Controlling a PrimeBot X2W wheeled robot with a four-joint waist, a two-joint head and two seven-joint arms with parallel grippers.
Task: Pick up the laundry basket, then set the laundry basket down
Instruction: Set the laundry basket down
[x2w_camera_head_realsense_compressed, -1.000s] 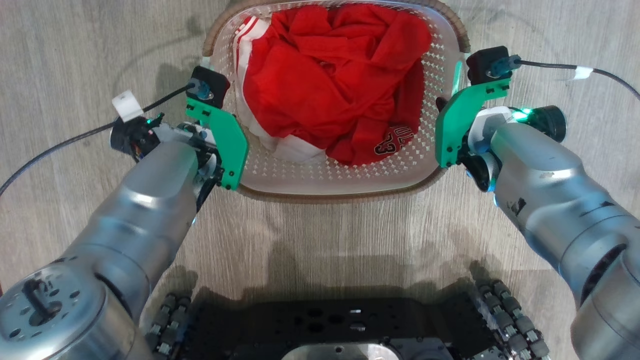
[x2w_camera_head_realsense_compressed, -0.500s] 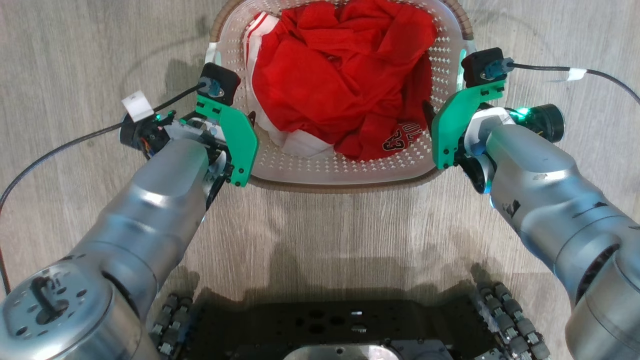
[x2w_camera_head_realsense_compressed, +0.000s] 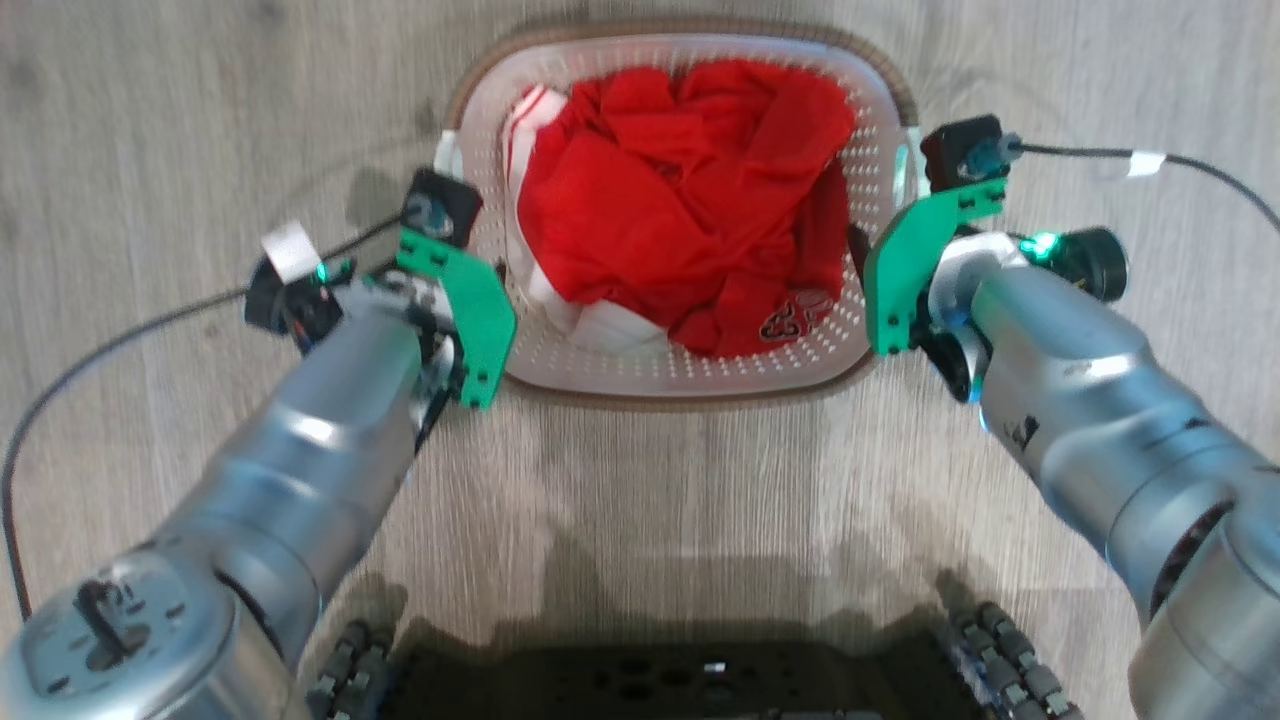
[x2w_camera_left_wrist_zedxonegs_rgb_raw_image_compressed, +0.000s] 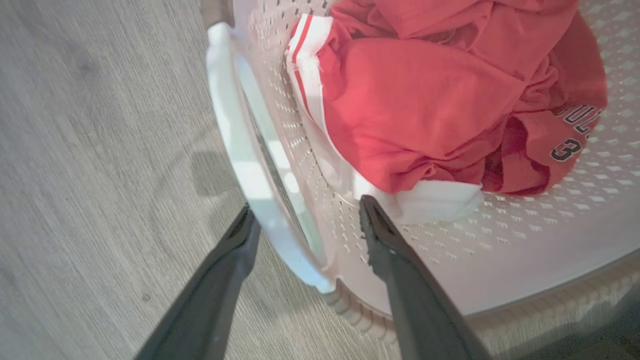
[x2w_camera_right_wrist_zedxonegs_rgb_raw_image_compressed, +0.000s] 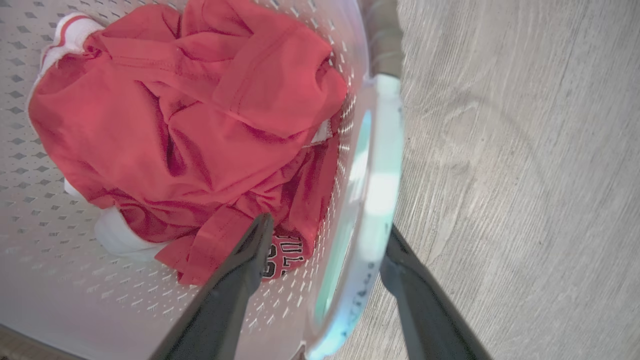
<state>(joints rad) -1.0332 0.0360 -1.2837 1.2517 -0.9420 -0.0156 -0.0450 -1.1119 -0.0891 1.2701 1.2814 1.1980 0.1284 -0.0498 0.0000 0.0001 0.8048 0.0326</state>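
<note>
Head view: the laundry basket (x2w_camera_head_realsense_compressed: 690, 372) sits on the wooden floor (x2w_camera_head_realsense_compressed: 200, 120), with a red jersey (x2w_camera_head_realsense_compressed: 660, 210) heaped inside. Left wrist view: the left gripper (x2w_camera_left_wrist_zedxonegs_rgb_raw_image_compressed: 306, 207) gapes astride the left handle (x2w_camera_left_wrist_zedxonegs_rgb_raw_image_compressed: 240, 150) — not clamping. Right wrist view: the right gripper (x2w_camera_right_wrist_zedxonegs_rgb_raw_image_compressed: 326, 226) stands spread either side of the right handle (x2w_camera_right_wrist_zedxonegs_rgb_raw_image_compressed: 382, 190).

Most likely a home, or a room fitted out like one; the floor (x2w_camera_head_realsense_compressed: 640, 500) is pale grey wood-look plank, the kind laid in living spaces; on it stands a laundry basket (x2w_camera_head_realsense_compressed: 690, 392) of white perforated plastic with a brown woven-look rim, holding a crumpled red garment (x2w_camera_head_realsense_compressed: 680, 200) with white striped trim and a printed number; which room cannot be told
</note>
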